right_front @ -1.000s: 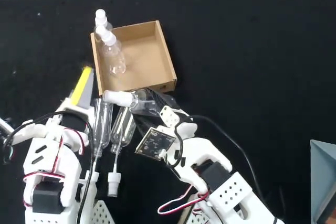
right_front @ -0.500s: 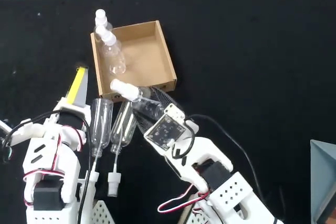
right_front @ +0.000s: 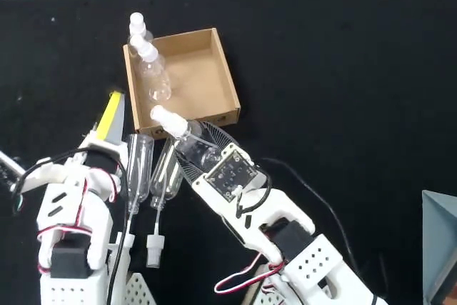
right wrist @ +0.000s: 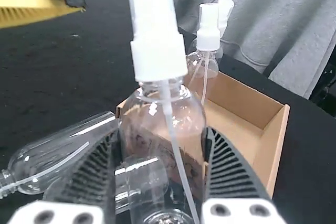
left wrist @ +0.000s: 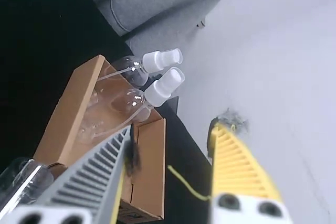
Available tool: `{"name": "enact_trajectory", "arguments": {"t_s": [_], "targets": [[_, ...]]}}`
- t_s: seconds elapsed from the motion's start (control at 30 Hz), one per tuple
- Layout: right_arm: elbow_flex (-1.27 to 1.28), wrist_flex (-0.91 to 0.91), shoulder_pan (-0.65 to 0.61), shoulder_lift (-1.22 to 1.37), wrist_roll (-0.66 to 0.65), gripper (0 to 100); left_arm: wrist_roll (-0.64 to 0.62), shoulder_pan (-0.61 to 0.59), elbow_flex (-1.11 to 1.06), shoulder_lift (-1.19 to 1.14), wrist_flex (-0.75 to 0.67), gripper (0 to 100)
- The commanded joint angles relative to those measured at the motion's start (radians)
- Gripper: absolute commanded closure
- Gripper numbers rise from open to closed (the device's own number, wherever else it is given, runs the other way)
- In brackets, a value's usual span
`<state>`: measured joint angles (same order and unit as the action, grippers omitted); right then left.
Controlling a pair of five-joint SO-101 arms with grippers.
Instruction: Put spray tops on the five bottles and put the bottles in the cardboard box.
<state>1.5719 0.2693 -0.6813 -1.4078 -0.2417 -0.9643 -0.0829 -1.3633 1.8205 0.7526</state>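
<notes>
My right gripper [right_front: 198, 151] [right wrist: 160, 145] is shut on a clear bottle [right_front: 187, 138] [right wrist: 160, 121] with a white spray top, held just in front of the cardboard box [right_front: 207, 76] [right wrist: 252, 111], near its front wall. Two capped bottles [right_front: 152, 73] [left wrist: 131, 95] [right wrist: 206, 51] lean in the box's left side. Two clear bottles without tops [right_front: 140, 169] [right_front: 168, 171] [right wrist: 58, 150] lie on the black table between the arms. A loose spray top [right_front: 155, 246] lies nearer the arm bases. My left gripper [right_front: 114, 121] [left wrist: 170, 132] hangs open and empty left of the box.
The black cloth stretches bare to the right of the box. A grey-blue object [right_front: 439, 237] stands at the right edge. A person in a grey top [right wrist: 273, 19] sits behind the table's far edge.
My right gripper has swung the capped bottle from lying crosswise to pointing at the box's front wall. The left arm shifted slightly.
</notes>
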Motion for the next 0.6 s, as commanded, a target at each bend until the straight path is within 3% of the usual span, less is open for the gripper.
{"name": "enact_trajectory", "arguments": {"t_s": [0.0,0.57], "targets": [[-0.101,-0.034,-0.021,-0.031,0.011,90.4,0.015,0.024,-0.027,0.005,-0.104,78],[-0.097,-0.034,-0.017,-0.031,0.003,90.4,0.190,0.183,-0.085,0.005,-0.137,78]]}}
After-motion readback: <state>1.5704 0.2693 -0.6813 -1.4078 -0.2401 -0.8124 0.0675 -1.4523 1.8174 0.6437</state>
